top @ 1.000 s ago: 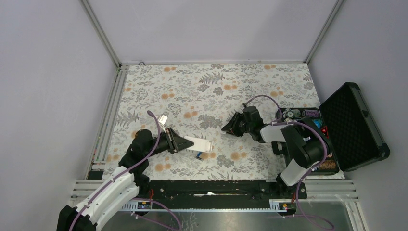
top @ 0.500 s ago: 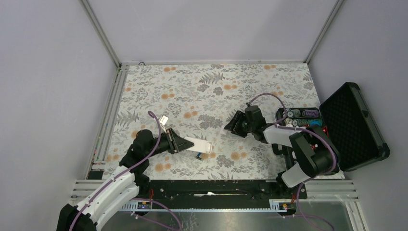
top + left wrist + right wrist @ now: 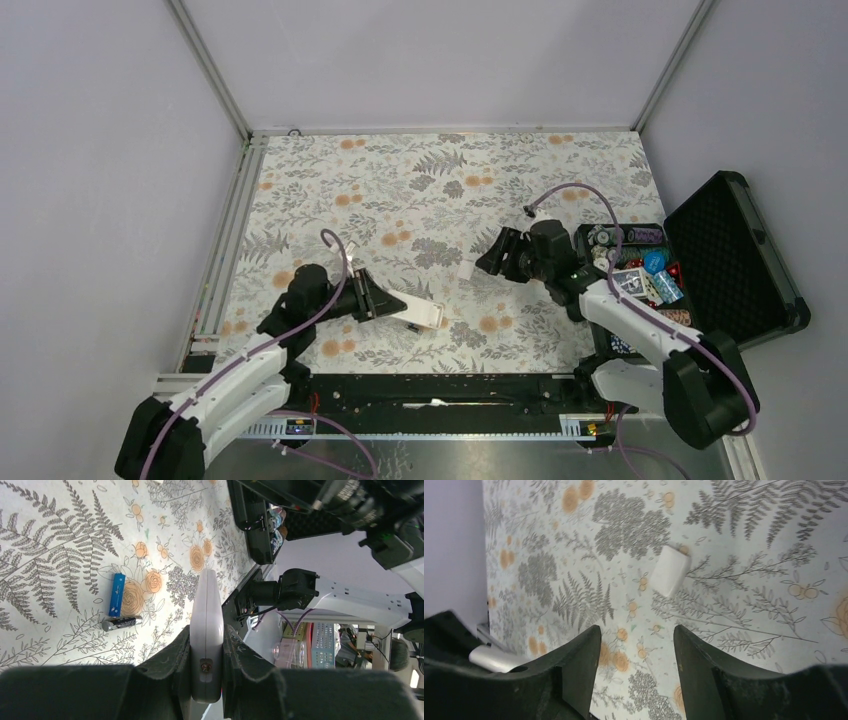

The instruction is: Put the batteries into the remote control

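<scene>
Floral-printed surface (image 3: 420,190) bounded by plain grey walls, seen from above. Left arm reaches from the near-left corner, forearm low and angled rightward. The left tool (image 3: 383,303) pinches the remote control (image 3: 420,311) by one end, so the white handset juts to the right. Whether its far end rests on the cloth cannot be told. Right arm rises from the near-right base, bends at the elbow and points leftward toward the middle. The right tool (image 3: 497,257) has its jaws spread with nothing between them. Small white rectangular piece (image 3: 467,272) lies just left of that tool, apart from it. Open black case (image 3: 740,250) stands at the right edge, holding chips, cards and dice; the right arm overlaps its left side. A dark speck beside the handset is too small to identify in this view.

Left wrist view. Left tool (image 3: 206,632) presses both fingers against opposite sides of the remote control (image 3: 205,595), seen edge-on. On the surface to its left lie a blue battery (image 3: 116,595) and, just beside it, a darker battery (image 3: 121,623) with a silver tip. Neither touches the handset. Case and right arm fill the upper right, partly cut off.

Right wrist view. Right tool (image 3: 636,630) parted and empty, over the cloth. The white piece (image 3: 670,571) lies beyond the fingertips, untouched. Pale metallic object at lower left is mostly hidden behind one finger.
</scene>
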Motion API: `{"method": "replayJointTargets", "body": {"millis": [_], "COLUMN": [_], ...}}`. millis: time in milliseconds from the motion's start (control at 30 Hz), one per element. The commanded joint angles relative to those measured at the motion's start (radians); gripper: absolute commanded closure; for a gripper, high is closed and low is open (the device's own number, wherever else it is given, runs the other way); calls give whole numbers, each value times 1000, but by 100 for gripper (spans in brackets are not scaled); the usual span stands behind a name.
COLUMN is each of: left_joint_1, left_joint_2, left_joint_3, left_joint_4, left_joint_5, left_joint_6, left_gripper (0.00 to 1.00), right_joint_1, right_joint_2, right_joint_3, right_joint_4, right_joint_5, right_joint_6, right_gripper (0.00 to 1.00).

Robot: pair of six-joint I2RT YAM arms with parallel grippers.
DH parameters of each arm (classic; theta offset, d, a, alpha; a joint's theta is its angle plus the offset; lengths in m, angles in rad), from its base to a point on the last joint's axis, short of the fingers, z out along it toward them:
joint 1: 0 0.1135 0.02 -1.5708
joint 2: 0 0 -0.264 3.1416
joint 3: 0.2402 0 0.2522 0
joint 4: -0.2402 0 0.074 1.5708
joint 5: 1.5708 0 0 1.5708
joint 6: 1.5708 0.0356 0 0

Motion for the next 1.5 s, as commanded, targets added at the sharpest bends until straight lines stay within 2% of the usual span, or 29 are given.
{"method": "replayJointTargets", "body": {"millis": [0, 167, 467, 733, 933, 1167, 1300, 1467], "left_joint_1": [-30, -110, -196, -230, -271, -325, -338, -357], "left_joint_2": [82, 220, 444, 582, 632, 682, 700, 708], "left_joint_3": [54, 123, 268, 375, 373, 313, 265, 222], "left_joint_4": [112, 139, 90, 43, 87, 228, 319, 358], "left_joint_5": [46, 76, 105, 56, -49, -152, -192, -244], "left_joint_6": [3, 19, 89, 116, 45, -83, -150, -187], "left_gripper": [100, 100, 100, 100, 98, 96, 89, 80], "right_joint_1": [67, 176, 229, 297, 305, 307, 309, 309], "right_joint_2": [-90, -192, -321, -372, -427, -455, -461, -465], "right_joint_3": [7, -10, -50, -83, -113, -120, -126, -136], "right_joint_4": [-114, -137, -140, -176, -191, -223, -234, -245], "right_joint_5": [-82, -76, -203, -141, -98, -70, -57, -31], "right_joint_6": [-115, -173, -212, -209, -167, -154, -146, -134], "right_gripper": [37, 34, 30, 29, 30, 30, 30, 30]}}
